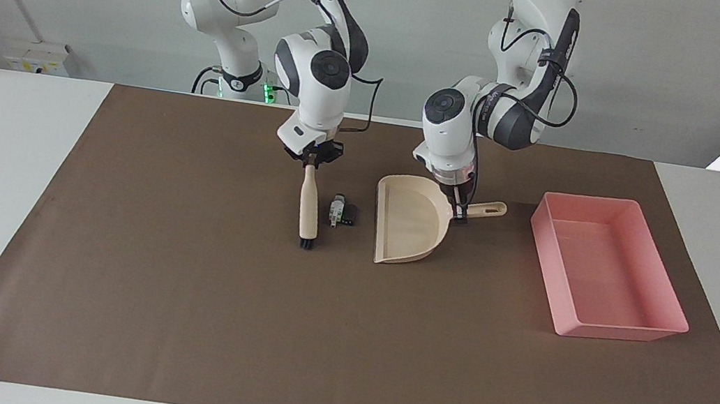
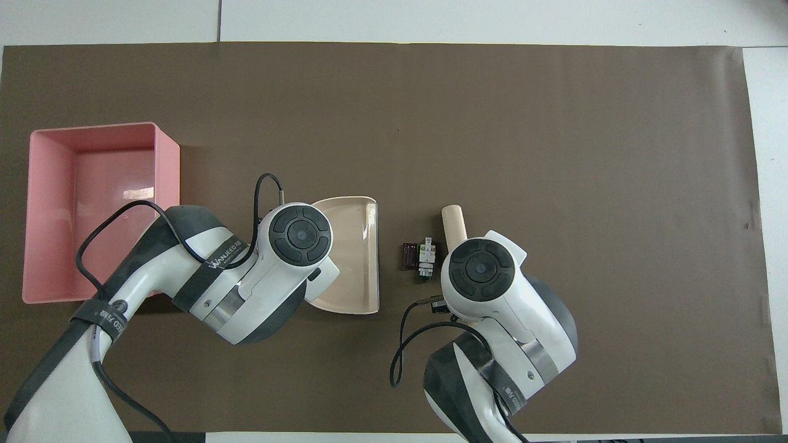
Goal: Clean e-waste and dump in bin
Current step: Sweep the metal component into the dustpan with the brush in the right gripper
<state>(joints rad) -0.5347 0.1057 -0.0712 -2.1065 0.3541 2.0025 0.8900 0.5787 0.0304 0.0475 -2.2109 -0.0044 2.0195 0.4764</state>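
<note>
The e-waste (image 1: 341,212) is a tiny white scrap with green marks and a small black block, lying together on the brown mat (image 1: 175,317). My right gripper (image 1: 311,160) is shut on the top of a beige brush (image 1: 309,209). The brush hangs with its black bristles down at the mat, close beside the scraps toward the right arm's end. My left gripper (image 1: 457,210) is shut on the handle of the beige dustpan (image 1: 407,226), whose open mouth faces the scraps a short gap away. In the overhead view the e-waste (image 2: 420,258) lies between dustpan (image 2: 351,246) and brush (image 2: 453,223); both wrists hide the fingers.
The pink bin (image 1: 603,278) stands on the mat toward the left arm's end, beside the dustpan's handle, with nothing in it. In the overhead view the bin (image 2: 74,203) is partly covered by the left arm. White table borders the mat.
</note>
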